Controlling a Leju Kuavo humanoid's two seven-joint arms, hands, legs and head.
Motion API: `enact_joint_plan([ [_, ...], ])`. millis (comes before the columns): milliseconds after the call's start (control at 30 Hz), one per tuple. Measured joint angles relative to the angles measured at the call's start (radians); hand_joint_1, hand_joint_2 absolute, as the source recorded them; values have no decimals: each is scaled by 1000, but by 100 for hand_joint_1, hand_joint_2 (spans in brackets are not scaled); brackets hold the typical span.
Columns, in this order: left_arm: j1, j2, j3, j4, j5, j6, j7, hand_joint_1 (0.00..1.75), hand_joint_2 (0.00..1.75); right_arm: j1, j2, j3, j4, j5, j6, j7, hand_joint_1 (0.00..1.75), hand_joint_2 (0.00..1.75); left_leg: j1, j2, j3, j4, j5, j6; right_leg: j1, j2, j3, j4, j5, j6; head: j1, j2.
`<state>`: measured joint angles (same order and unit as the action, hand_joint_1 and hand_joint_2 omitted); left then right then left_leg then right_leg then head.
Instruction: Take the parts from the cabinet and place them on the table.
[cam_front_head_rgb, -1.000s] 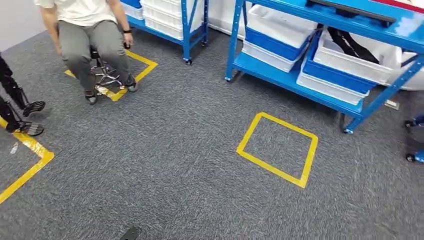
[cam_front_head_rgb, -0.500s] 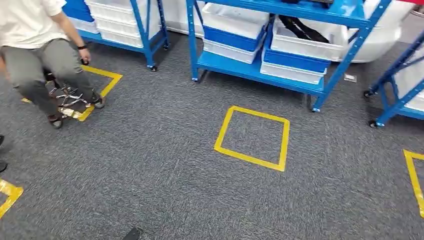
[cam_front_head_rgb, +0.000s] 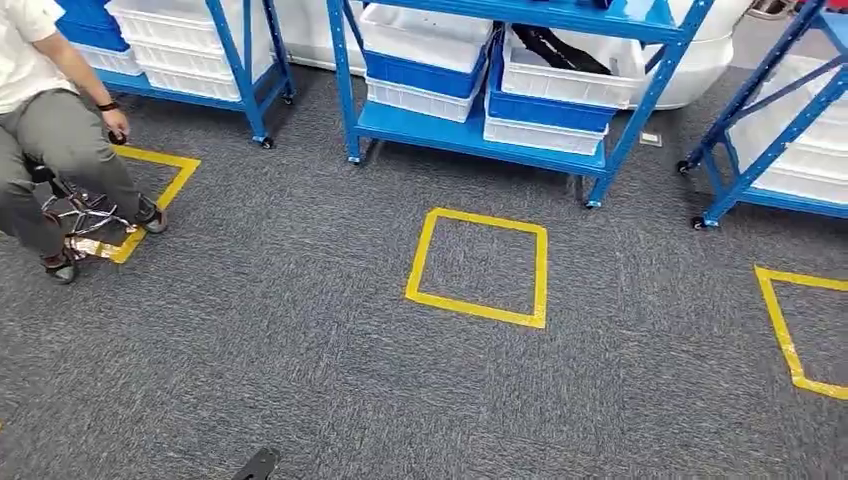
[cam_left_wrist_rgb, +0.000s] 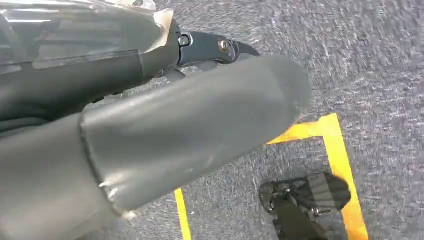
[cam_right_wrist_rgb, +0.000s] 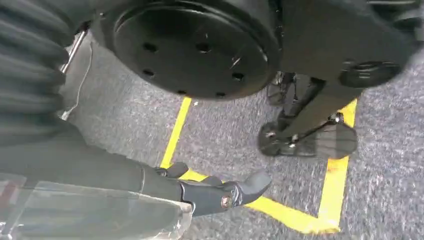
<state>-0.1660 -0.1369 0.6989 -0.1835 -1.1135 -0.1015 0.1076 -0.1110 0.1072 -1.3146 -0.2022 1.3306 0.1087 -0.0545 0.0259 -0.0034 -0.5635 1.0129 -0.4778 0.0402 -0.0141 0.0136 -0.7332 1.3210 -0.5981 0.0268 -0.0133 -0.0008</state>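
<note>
Parts, dark and strap-like, lie in a white bin on the blue cabinet at upper centre. Left hand and right hand hang empty, fingers extended.

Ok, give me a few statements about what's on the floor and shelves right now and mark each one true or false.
1. A yellow tape square lies on the carpet in front of the middle blue rack. True.
2. The white bins sit on the carpet beside the rack. False: they sit on the rack's shelves.
3. A person sits on a stool at the left. True.
4. The left hand holds a part. False: it hangs above the carpet with nothing in it.
5. The right hand holds nothing. True.
6. The carpet is red. False: it is grey.
</note>
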Motion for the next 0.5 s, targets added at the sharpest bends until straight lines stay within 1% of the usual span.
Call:
enact_joint_plan([
  [33, 0, 0, 0, 0, -2, 3, -2, 0, 0, 2, 0, 0, 0, 0, 0, 2, 0, 0, 0, 4, 0, 0, 0, 0, -2, -1, -3, 8, 3, 8, -1, 0],
  [67, 0, -1, 0, 0, -3, 7, -2, 0, 0, 4, 0, 2, 0, 0, -1, 4, 0, 0, 1, 7, 1, 0, -1, -2, -5, -2, 15, -26, 21, 17, 0, 0],
  [100, 0, -2, 0, 0, -6, 9, -3, 0, 0, 5, -1, 4, 0, 0, -1, 5, 0, 0, 2, 8, 2, 0, -2, -4, -7, -3, 47, -84, 45, 25, 0, 0],
  [133, 0, -3, 0, 0, -7, 11, -6, 0, 0, 4, -2, 7, 0, 0, -1, 8, 0, 0, 4, 11, 5, 0, -3, -6, -10, -6, 98, -179, 80, 35, -1, 0],
  [167, 0, -4, 0, 0, -7, 13, -9, 0, 0, 3, -3, 7, 0, -1, -2, 10, 0, 0, 4, 12, 8, 0, -6, -11, -14, -13, 144, -263, 105, 40, 0, 0],
  [200, 0, -4, 0, 0, -7, 14, -12, 0, 0, 2, -2, 8, 0, -2, -2, 11, 0, 0, 1, 13, 10, 1, -8, -18, -17, -26, 165, -309, 116, 34, 3, 0],
  [233, 0, -5, 0, 0, -7, 14, -17, 0, 0, 1, -1, 8, 0, -2, -2, 12, 0, 0, -5, 13, 12, 0, -14, -28, -1, -24, 164, -310, 117, 26, 3, 0],
  [267, -1, -5, 0, 0, -7, 13, -21, 0, 0, 1, -1, 8, 0, -3, -1, 12, 0, 0, -5, 13, 14, 0, -17, -34, -1, -19, 164, -308, 117, 14, 0, 0],
  [300, -1, -6, 0, 0, -7, 11, -25, 0, 0, 2, -1, 9, 0, -3, 0, 12, 0, 0, -4, 13, 17, -2, -19, -39, 0, -18, 162, -307, 115, 5, -1, 0],
  [333, -1, -7, 0, 0, -7, 11, -27, 0, 0, 3, -2, 10, 0, -2, 0, 12, 0, 0, -1, 14, 22, -9, -18, -45, 5, -17, 163, -307, 114, -3, 1, 0],
  [367, -2, -7, 0, 0, -7, 10, -29, 0, 0, 3, -2, 10, 0, -3, 0, 12, 0, 0, 1, 16, 24, -10, -20, -53, 1, -15, 168, -311, 117, -12, 2, 0],
  [400, -2, -7, 0, 0, -7, 10, -29, 0, 0, 3, -1, 13, 0, -2, 0, 12, 0, 0, 7, 15, 22, 5, -27, -57, -15, -11, 180, -314, 121, -20, -2, 0],
  [433, -2, -6, 0, 0, -7, 10, -29, 0, 0, 3, -2, 15, 0, -2, 0, 12, 0, 0, 6, 12, 4, 46, -55, -56, -12, -11, 184, -314, 120, -29, -6, 0],
  [467, -2, -7, 0, 0, -7, 10, -29, 0, 0, 3, -2, 16, 0, -2, 0, 12, 0, 0, 6, 11, -30, 115, -95, -58, -9, -11, 187, -313, 117, -35, -9, 0],
  [500, -2, -7, 0, 0, -7, 10, -29, 0, 0, 3, -2, 16, 0, -2, 0, 12, 0, 0, 6, 9, -74, 199, -132, -60, -4, -11, 189, -313, 114, -39, -8, 0],
])
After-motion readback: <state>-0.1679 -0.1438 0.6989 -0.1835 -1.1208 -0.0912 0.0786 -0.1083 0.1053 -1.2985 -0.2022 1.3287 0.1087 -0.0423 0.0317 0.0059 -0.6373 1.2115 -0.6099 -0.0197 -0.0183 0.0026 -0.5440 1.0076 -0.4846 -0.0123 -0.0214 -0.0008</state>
